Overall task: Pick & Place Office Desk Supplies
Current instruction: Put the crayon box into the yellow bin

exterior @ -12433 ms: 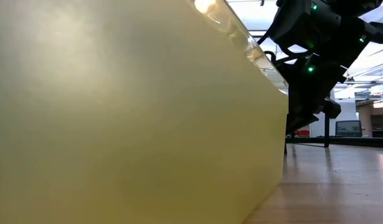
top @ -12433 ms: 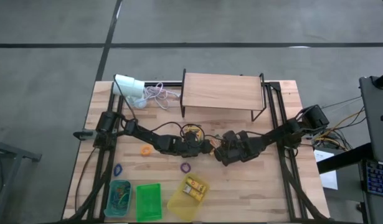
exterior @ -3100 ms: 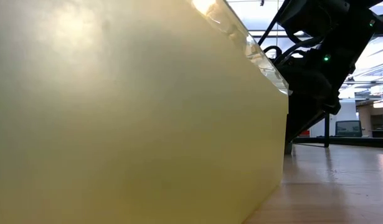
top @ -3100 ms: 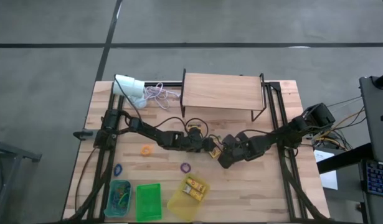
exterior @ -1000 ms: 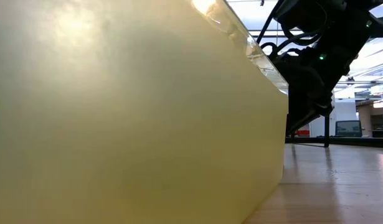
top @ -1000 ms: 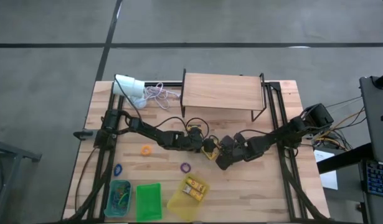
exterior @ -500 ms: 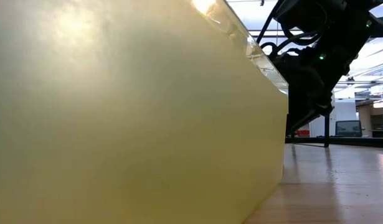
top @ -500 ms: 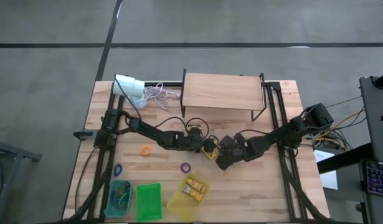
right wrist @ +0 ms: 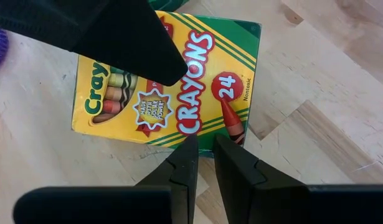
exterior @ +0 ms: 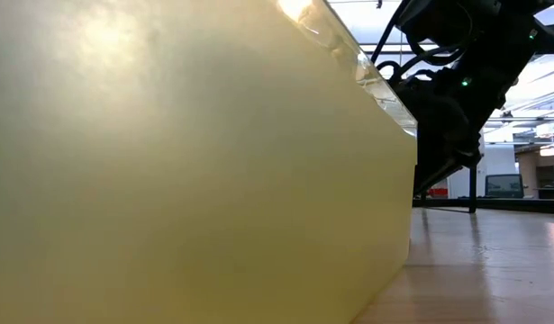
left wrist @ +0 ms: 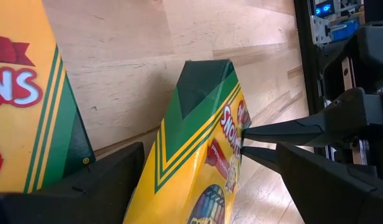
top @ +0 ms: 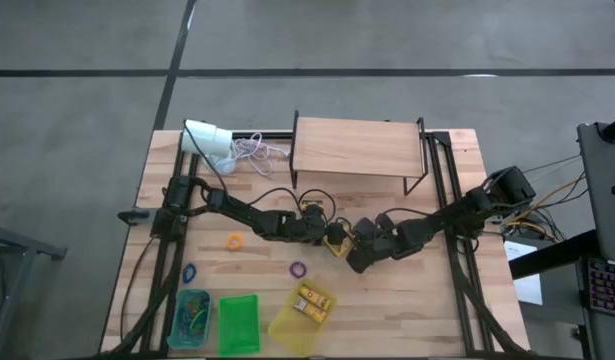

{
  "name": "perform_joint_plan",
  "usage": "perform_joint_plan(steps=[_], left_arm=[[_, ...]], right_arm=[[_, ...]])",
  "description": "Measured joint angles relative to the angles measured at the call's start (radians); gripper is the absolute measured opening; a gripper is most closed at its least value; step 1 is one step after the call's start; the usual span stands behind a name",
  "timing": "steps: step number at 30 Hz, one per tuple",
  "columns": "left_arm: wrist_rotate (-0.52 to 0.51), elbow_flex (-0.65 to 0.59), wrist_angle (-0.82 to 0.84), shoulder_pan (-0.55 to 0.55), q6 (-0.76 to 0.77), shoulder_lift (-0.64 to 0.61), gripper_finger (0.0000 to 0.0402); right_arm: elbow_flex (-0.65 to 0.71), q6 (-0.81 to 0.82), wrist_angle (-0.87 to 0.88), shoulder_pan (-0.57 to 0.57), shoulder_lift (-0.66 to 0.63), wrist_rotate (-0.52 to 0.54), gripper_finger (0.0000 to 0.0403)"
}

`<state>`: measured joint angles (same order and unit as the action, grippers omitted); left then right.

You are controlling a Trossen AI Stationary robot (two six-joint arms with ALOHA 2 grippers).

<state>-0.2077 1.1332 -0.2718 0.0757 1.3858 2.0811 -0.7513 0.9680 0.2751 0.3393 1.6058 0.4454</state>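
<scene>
Both arms meet at mid-counter, just in front of the wooden shelf. A crayon box sits between the two end effectors.

Left end effector: fingers spread wide on either side of the box; contact cannot be told. Left wrist view shows the box standing tilted between the fingers.

Right end effector: fingers nearly closed, tips at the box's edge, holding nothing.

Near the front edge: yellow bin with two small yellow packs, green bin, blue bin holding bands. Loose bands on the counter: orange, purple, blue. The low view is mostly filled by the yellow bin wall.
</scene>
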Motion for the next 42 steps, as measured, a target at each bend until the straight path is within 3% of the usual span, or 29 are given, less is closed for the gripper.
perform_joint_plan(steps=[27,32,42], left_arm=[[0.001,0.000,0.001,0.000,0.001,-0.002,0.0359],[0.000,0.000,0.002,0.000,-0.003,-0.002,0.0321],[-0.002,0.000,0.011,-0.001,0.000,-0.002,0.0194]], right_arm=[[0.000,-0.004,0.000,0.000,0.000,0.002,0.0052],[0.000,-0.003,0.000,0.000,0.000,0.002,0.0052],[-0.001,-0.004,-0.001,0.001,0.000,0.000,0.0052]])
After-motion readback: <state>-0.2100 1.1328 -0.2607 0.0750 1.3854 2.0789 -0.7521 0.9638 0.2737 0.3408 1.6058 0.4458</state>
